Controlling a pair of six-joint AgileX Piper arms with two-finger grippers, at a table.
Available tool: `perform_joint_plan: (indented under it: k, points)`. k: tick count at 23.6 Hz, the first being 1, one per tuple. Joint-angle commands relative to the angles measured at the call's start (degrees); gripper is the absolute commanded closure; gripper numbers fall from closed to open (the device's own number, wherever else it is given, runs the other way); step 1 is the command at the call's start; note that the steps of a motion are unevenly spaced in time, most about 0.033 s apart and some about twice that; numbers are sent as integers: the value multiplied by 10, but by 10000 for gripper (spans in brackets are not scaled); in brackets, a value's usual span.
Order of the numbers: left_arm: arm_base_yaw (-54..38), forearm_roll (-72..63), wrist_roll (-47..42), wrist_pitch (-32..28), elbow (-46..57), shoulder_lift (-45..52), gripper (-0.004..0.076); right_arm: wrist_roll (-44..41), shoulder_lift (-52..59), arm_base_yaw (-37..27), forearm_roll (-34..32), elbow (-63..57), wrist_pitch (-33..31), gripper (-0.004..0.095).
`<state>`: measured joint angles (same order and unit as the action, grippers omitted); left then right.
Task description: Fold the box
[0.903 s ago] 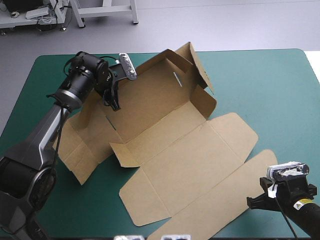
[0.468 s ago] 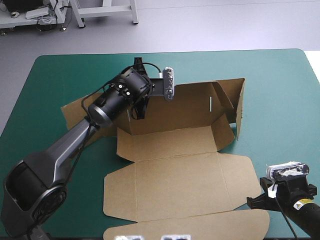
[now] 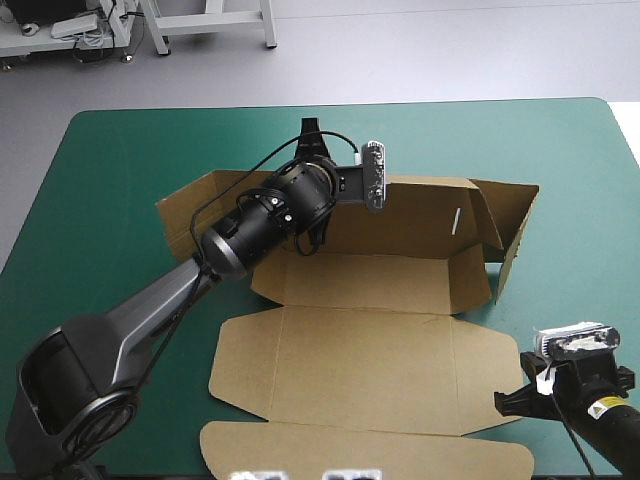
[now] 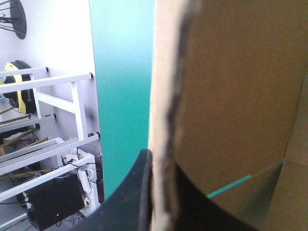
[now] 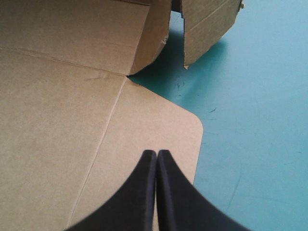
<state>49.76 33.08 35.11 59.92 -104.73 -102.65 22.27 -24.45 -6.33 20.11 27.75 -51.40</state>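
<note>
Cardboard like this is light and stiff, I think, but it bends easily along its pressed lines. So it is best held by a thin edge close to a fold.

Nearest, in the lower right of the high view, the right gripper (image 5: pixel 157 153) has its black fingers (image 5: pixel 142 192) pressed together with nothing in them. It sits at a rounded corner of the box (image 3: pixel 340 285). The brown box lies in the middle of the teal-green table (image 3: pixel 100 180). Its big lid part (image 3: pixel 360 350) lies flat in the lower middle of the frame.

Farther off, the long back wall (image 3: pixel 420 215) stands up, with a small slit (image 3: pixel 455 220) in it. The left gripper (image 4: pixel 160 161) is clamped on the top edge of that wall. A side flap (image 3: pixel 515 230) sticks out at the wall's right end, and another at its left end.
</note>
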Motion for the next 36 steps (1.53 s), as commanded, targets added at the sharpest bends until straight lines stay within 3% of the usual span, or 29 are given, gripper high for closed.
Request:
perform_joint_plan:
  k: [1,14,23,28,36]
  points:
    - [19,49,-68,-53,-12,36,733,6,-3,0,11,16,35,921]
    - [89,344,-384,-78,191,89,733,-31,-3,0,25,31,26,921]
    - [106,391,-504,-89,289,108,733,-75,-24,0,36,158,13,921]
    - [106,404,-518,-93,325,109,733,-84,-146,0,64,321,-53,921]
    - [106,400,-525,-98,357,109,733,-84,-365,0,72,554,-69,921]
